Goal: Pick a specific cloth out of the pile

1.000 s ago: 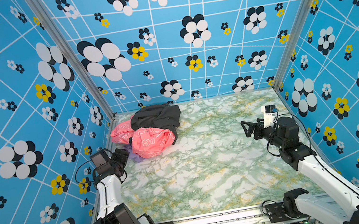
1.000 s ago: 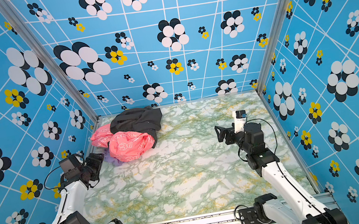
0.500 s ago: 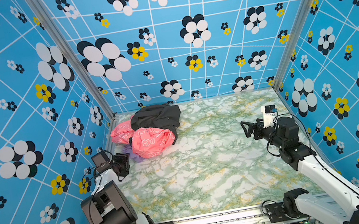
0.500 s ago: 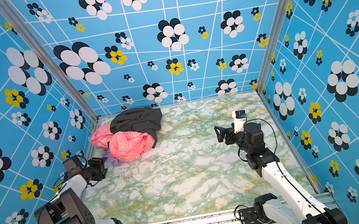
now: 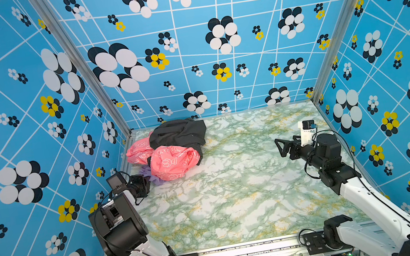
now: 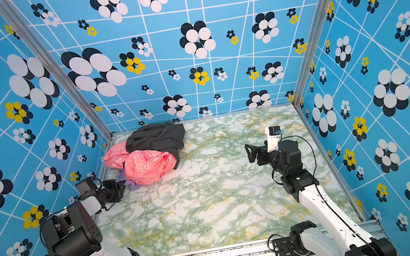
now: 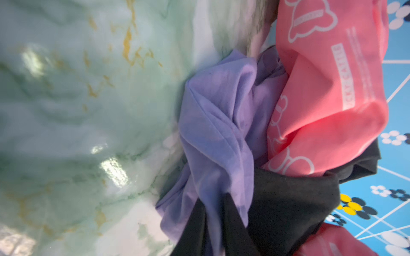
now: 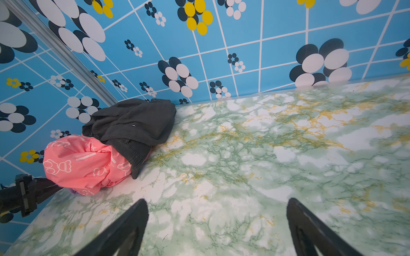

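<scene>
While right fingers (image 8: pixel 124 232) stand apart, left fingers (image 7: pixel 192 230) pinch the cloth (image 7: pixel 213 124).

Three blue walls (image 5: pixel 237 29), printed with white grid lines and black, white and yellow flowers, enclose my worktop (image 5: pixel 239 199), a glossy green-and-white marble surface veined with gold and catching the light. Silver metal posts (image 5: pixel 86 69) mark the corners, and a metal rail (image 5: pixel 248 252) edges the front.
</scene>
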`<state>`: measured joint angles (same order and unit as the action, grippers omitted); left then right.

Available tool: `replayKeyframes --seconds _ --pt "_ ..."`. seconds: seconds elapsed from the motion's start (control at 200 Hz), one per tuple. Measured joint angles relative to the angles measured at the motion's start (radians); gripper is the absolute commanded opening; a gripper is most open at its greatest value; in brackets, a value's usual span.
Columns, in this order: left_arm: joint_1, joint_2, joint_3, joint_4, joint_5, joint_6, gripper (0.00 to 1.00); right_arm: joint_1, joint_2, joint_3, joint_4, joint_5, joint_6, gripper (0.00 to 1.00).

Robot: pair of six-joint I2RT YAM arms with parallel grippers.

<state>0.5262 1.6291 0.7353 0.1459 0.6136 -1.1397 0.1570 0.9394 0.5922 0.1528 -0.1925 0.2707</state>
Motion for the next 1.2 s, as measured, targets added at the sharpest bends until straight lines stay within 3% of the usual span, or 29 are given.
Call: replayKeyframes --seconds 0.32,0.715,1.199 --pt "0.000 -0.069 0.016 -0.018 0.000 0.029 0.00 0.004 -0.002 0.000 -0.016 0.000 0.000 0.99" --pt "-0.014 -0.232 0.170 -0.179 -0.046 0.138 0.00 0.005 -0.009 0.000 -0.016 0.000 0.000 0.99" --pt "-0.052 -0.280 0.340 -0.353 -0.135 0.238 0.00 0.005 -0.035 0.000 -0.042 0.000 0.000 0.99"
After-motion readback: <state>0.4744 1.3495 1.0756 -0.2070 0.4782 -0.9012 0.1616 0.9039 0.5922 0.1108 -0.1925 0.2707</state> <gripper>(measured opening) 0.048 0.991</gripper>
